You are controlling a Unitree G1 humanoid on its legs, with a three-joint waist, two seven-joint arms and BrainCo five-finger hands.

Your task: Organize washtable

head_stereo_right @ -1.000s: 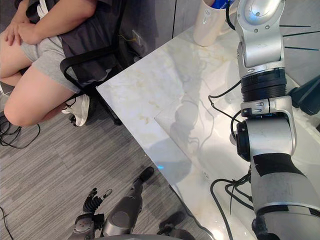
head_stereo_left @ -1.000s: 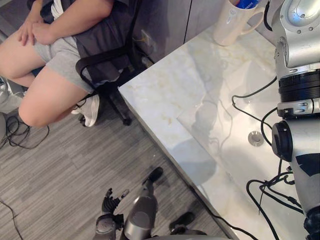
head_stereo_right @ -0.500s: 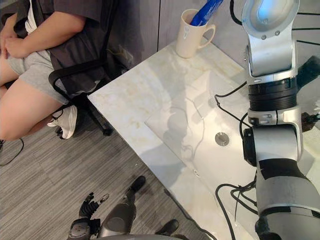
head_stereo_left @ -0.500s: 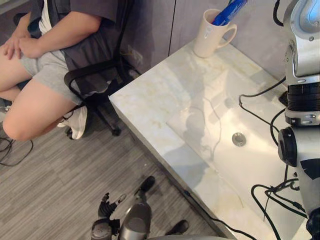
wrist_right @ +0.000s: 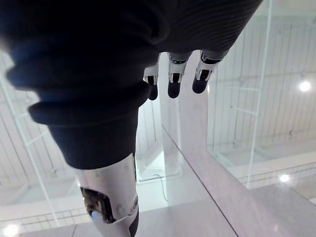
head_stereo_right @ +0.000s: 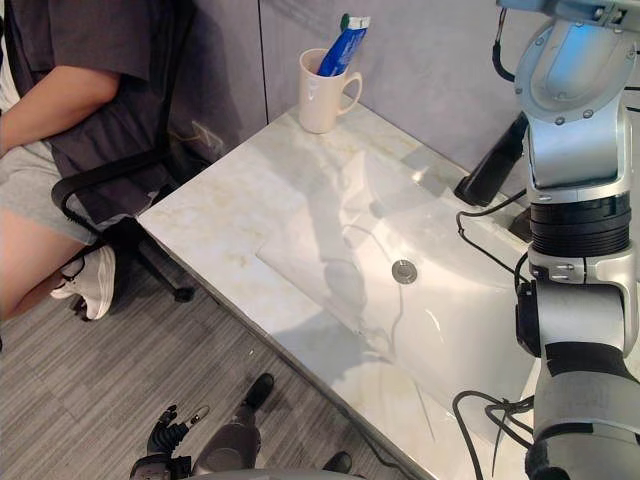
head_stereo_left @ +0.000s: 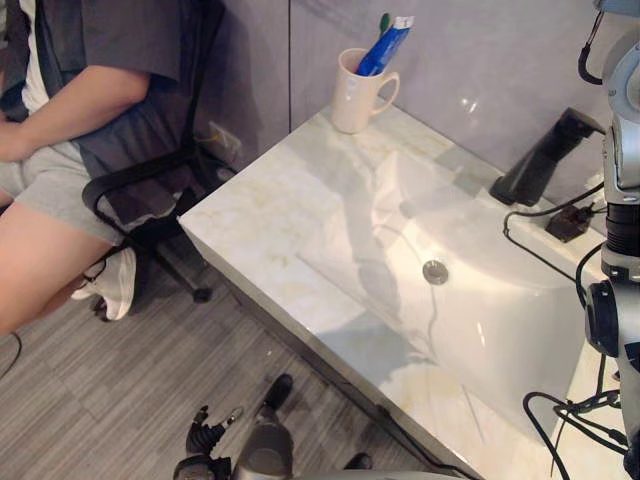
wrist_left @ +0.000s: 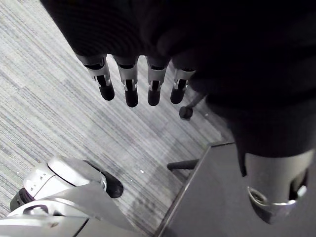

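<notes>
The marble washtable (head_stereo_left: 262, 222) has a sunken basin (head_stereo_left: 470, 300) with a round drain (head_stereo_left: 434, 271). At its far left corner stands a cream mug (head_stereo_left: 352, 97) that holds a blue toothpaste tube (head_stereo_left: 384, 45) and a green-tipped toothbrush. A black faucet (head_stereo_left: 543, 160) leans over the basin at the back right. My left hand (head_stereo_left: 205, 438) hangs low over the floor in front of the table; its fingers (wrist_left: 131, 88) are straight and hold nothing. My right arm rises along the right side, and the right hand's fingers (wrist_right: 175, 81) hang relaxed in the air, empty.
A person sits on a black office chair (head_stereo_left: 135, 180) to the left of the table, one white shoe (head_stereo_left: 112, 285) on the grey plank floor (head_stereo_left: 110, 400). A grey wall (head_stereo_left: 480, 70) backs the table.
The camera has swung, so the whole picture shifted: mug, basin and faucet now show in full. My left hand stays low by the floor.
</notes>
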